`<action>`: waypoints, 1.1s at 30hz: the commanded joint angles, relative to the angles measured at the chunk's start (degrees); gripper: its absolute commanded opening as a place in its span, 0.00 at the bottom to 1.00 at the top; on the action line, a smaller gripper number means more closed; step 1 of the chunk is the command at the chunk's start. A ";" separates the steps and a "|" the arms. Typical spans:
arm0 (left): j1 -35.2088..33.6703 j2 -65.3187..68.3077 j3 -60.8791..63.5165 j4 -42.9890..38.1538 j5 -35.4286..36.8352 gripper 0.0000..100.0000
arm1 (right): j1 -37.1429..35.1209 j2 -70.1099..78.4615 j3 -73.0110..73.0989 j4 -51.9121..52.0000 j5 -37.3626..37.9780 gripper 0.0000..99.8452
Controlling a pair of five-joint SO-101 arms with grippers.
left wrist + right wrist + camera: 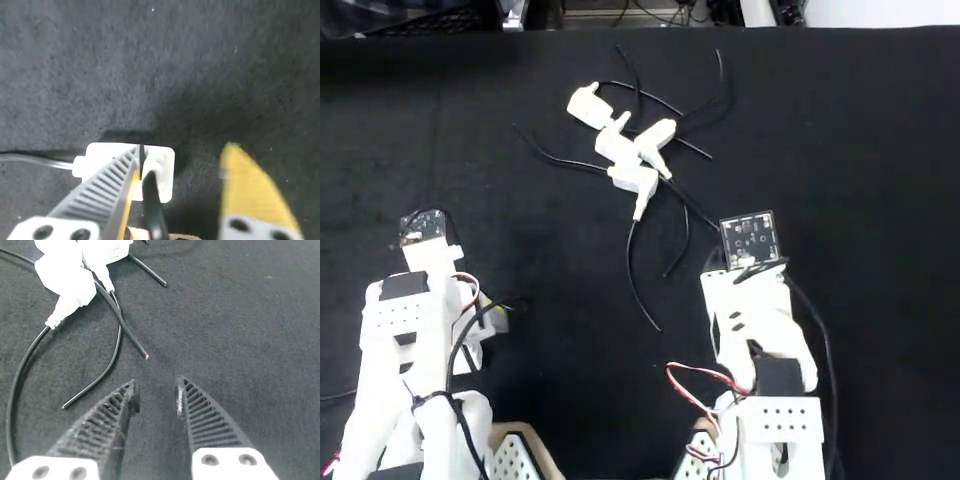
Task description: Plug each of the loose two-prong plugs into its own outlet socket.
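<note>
The left gripper (184, 149), jaws partly open, hangs over a white connector block (167, 160) lying on the black cloth (150, 60), its ribbed finger (107, 182) crossing the block. The right gripper (156, 390), likewise parted and holding nothing, hovers by loose black cable ends (144, 354). The white plugs (620, 145) lie tangled mid-table, apart from both arms.

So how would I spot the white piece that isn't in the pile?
Find the black table and the tangle of white plugs at its middle. The lone white block lies apart, at the tip of the left claw, one cable trailing from it.
</note>
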 commanded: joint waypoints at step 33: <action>-45.05 0.09 -19.65 0.62 -10.46 0.36 | -12.13 -0.04 -1.01 5.27 7.21 0.14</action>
